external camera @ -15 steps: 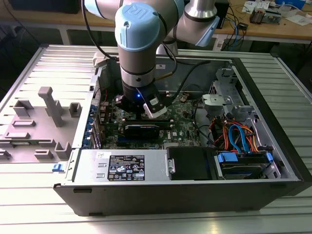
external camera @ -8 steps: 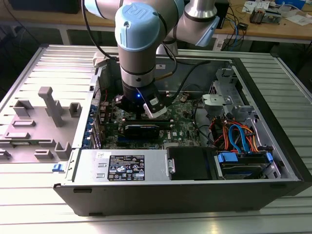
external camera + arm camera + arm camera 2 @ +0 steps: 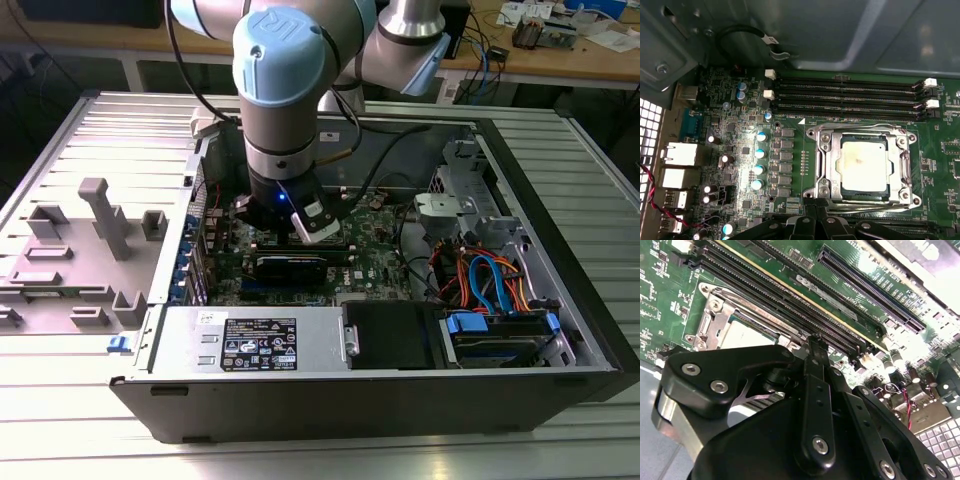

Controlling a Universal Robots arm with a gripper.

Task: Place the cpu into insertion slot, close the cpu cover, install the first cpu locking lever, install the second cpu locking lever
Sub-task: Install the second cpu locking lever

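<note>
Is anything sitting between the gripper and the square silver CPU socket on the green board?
Nothing visible. In the first wrist view the silvery-grey square cpu lies in the insertion slot under the silver cpu cover, with the black gripper at the slot's edge.

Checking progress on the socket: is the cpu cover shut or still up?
Shut. In the first wrist view the cpu cover lies flat around the cpu, its silver frame level on the insertion slot.

Behind me a wooden workbench (image 3: 560, 60) crosses the frame's top; a ribbed metal table (image 3: 60, 430) spreads below.
</note>
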